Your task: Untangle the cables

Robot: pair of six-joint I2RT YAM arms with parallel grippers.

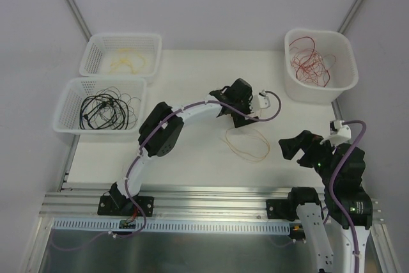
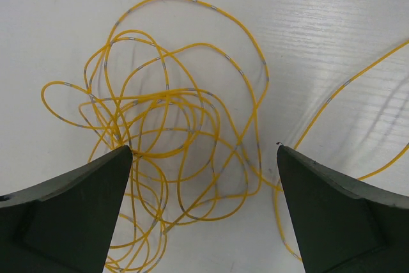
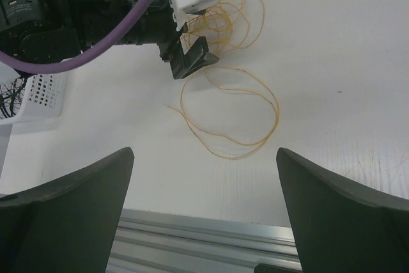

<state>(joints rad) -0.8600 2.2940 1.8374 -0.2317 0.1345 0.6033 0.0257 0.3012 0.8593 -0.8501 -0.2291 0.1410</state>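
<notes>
A yellow-orange cable lies tangled on the white table (image 1: 192,75); in the left wrist view its loops (image 2: 167,101) spread just beyond my fingertips. My left gripper (image 2: 204,151) is open and hovers over this tangle, holding nothing; it also shows in the top view (image 1: 233,108) and in the right wrist view (image 3: 192,62). A looser loop of the same cable (image 1: 255,158) trails toward the near edge and shows in the right wrist view (image 3: 277,108). My right gripper (image 3: 204,158) is open and empty above the table's near edge, apart from the cable; it also shows in the top view (image 1: 299,148).
A white bin (image 1: 345,75) at the back right holds red cables (image 1: 311,62). Two white baskets stand at the left: the far one (image 1: 96,46) holds yellow cables (image 1: 128,62), the near one (image 1: 67,103) black cables (image 1: 102,110). An aluminium rail (image 1: 211,199) runs along the near edge.
</notes>
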